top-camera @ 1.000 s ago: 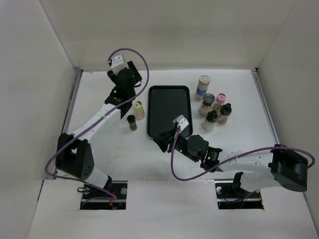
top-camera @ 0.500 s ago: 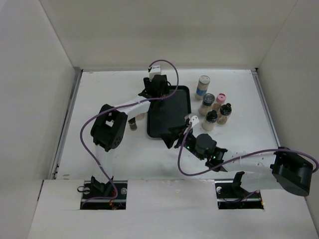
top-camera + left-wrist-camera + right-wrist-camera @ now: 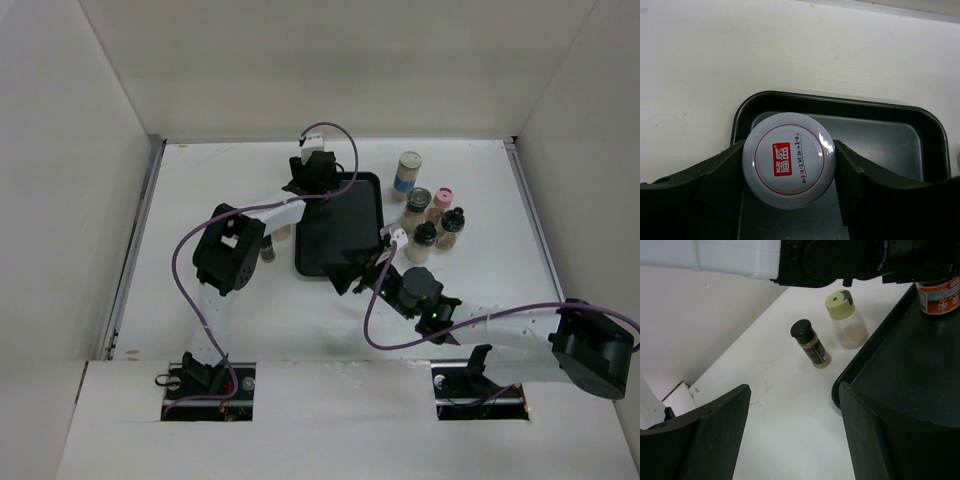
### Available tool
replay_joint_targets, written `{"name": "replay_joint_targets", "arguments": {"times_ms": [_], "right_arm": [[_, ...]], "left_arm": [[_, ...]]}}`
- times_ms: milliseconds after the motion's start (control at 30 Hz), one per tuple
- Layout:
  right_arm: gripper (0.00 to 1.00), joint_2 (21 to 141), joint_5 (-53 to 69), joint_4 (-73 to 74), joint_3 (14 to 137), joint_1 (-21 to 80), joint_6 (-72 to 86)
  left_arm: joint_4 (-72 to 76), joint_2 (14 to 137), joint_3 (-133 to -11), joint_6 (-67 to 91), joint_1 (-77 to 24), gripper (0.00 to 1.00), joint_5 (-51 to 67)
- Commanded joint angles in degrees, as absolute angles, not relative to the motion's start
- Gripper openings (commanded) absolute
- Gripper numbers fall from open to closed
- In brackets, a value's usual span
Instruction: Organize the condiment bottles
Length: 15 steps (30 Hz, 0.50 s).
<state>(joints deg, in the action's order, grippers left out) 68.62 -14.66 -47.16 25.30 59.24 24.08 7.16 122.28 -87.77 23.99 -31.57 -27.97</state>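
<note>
Overhead, the left tool (image 3: 318,190) is hovering over the tray (image 3: 345,228), the right tool (image 3: 345,278) at its near edge. Left wrist: its fingers (image 3: 715,182) are clamping a white-capped jar (image 3: 788,159). Right wrist: jaws are gaping empty; a black-capped bottle (image 3: 810,344) and a yellow-capped bottle (image 3: 846,319) are standing ahead.

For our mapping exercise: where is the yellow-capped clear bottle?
Right wrist view: the yellow-capped clear bottle stands on the white table, left of the black tray, beside the small black-capped bottle.

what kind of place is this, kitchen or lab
Probably a robot lab test cell, not a kitchen: plain white walls box in a white table, two cabled arms are bolted at its near edge, and the props are a black tray and spice bottles.
</note>
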Motion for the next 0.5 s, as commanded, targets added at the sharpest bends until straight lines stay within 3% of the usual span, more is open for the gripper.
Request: {"name": "replay_joint_targets", "arguments": {"times_ms": [0,67,167,267,467], "right_arm": [[0.78,67.1,-12.7,-51.2,24.8,58.9,24.9],[0.78,66.6,-12.7,-51.2,24.6,58.9,24.6],[0.78,66.8,-12.3,-51.2,24.5,58.9,24.8],[0.8,66.4,-12.0,-51.2,24.6,58.9,24.3],[0.77,66.8,-10.9,-51.9,24.6,58.9,24.3]], "left_arm": [[13.7,121.4,-91.8,23.5,-31.2,0.49,-29.4],[13.9,121.5,-91.8,23.5,-31.2,0.54,-29.4],[14.1,119.6,-91.2,23.4,-31.7,0.73,-29.4],[14.8,115.7,-89.4,23.4,-32.2,0.86,-28.8],[16.7,102.7,-79.7,23.5,-32.3,0.89,-27.6]]}}
